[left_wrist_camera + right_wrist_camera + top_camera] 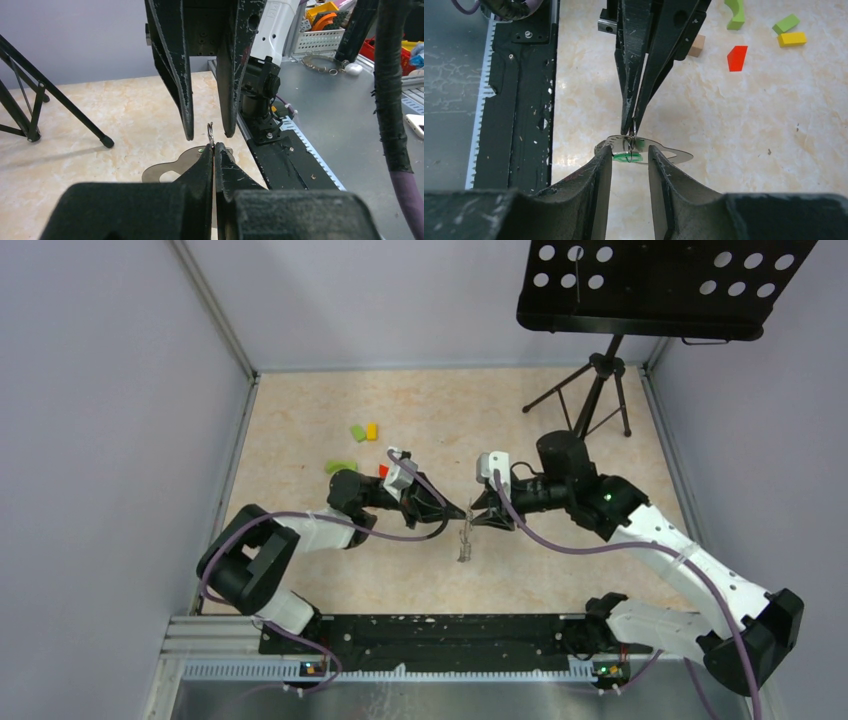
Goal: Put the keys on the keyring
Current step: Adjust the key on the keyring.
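Over the middle of the table, a bit nearer its front edge than its back edge, the two arms meet tip to tip. The left gripper comes in from the left side. Its two fingers are pressed tight together, and they pinch the thin wire of the keyring. The ring stands up on its edge just past the tips.

The keys hang from the ring, under the two grippers. They are flat and silver. One has a small green tag. You cannot tell if the keys touch the table or hang just above it.

The right gripper comes in from the right side and points at the left one. Its fingers are apart, with a clear gap. The ring and the tips of the left gripper sit in that gap. The right fingers do not hold anything.

Small blocks lie closer to the back left corner: a green block, a yellow block, a curved green block and a red block. A tan block lies near them. A black music stand stands at the back right corner of the table.
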